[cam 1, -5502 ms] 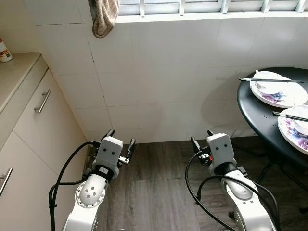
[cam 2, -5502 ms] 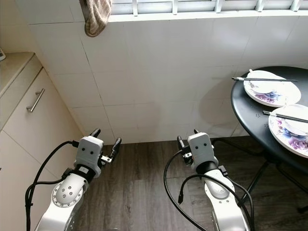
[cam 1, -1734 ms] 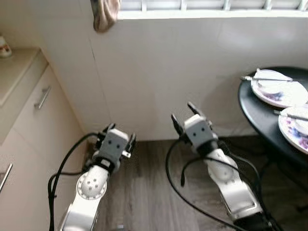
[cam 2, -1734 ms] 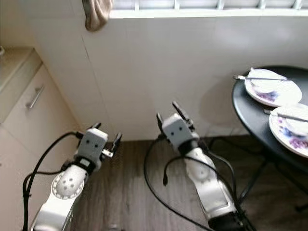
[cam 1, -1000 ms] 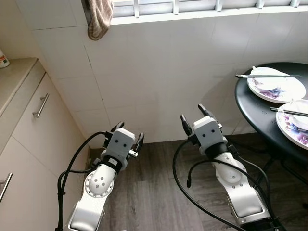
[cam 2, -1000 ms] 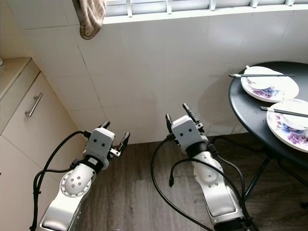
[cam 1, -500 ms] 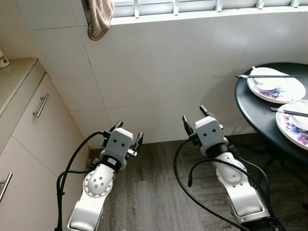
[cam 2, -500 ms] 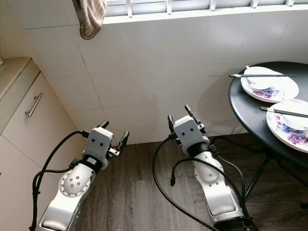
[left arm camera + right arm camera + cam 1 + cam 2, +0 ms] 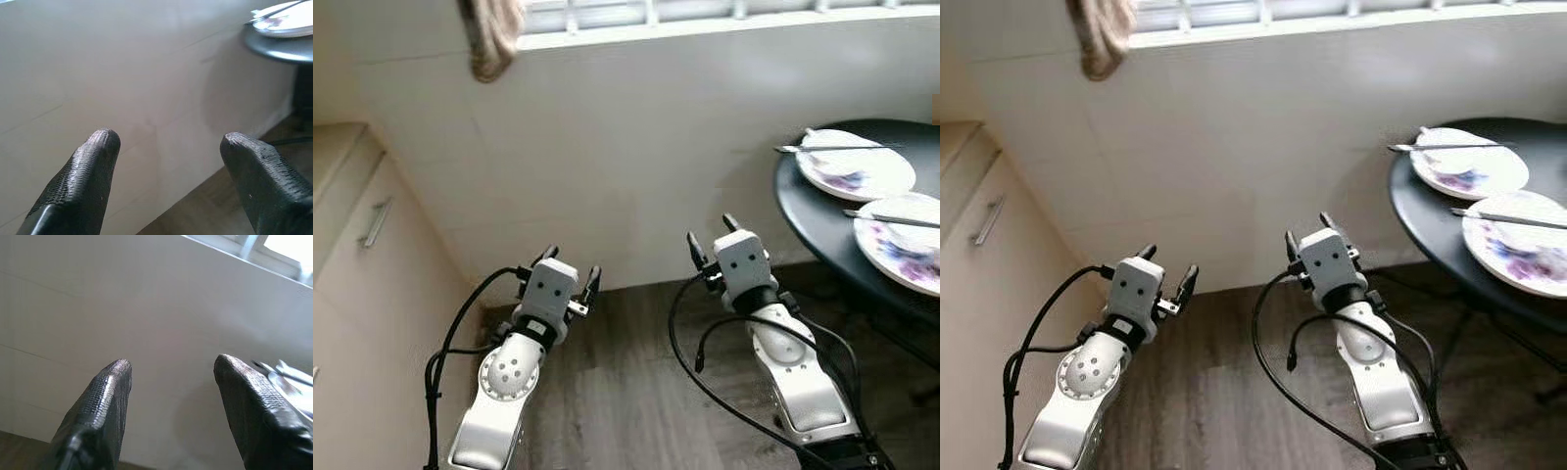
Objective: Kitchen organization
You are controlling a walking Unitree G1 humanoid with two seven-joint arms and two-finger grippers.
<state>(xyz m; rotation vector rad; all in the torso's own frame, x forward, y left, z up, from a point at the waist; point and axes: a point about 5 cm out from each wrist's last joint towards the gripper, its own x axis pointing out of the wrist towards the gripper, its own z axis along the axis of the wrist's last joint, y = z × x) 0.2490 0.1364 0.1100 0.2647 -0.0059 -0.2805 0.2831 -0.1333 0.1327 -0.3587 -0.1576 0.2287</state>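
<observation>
On the round black table [image 9: 822, 220], chopsticks [image 9: 822, 148] crosswise over a plate [image 9: 857, 164]; both end effectors wide, empty.

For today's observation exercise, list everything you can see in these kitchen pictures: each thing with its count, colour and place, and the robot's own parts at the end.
Round table: one, black, at the right.
Plates: two, white with purple flowers, on the table; the nearer one sits at its front edge.
Chopsticks: a dark pair laid across the far plate; another pair across the nearer plate.
Cloth: one, brownish, hanging from the window ledge at upper left.
Cabinet: one, cream with a metal handle, at the left.
Wall: white tiles, straight ahead.
Floor: dark wood planks.
Left gripper: black jaws open, holding nothing, low, aimed at the wall.
Right gripper: black jaws open, holding nothing, left of the table.
</observation>
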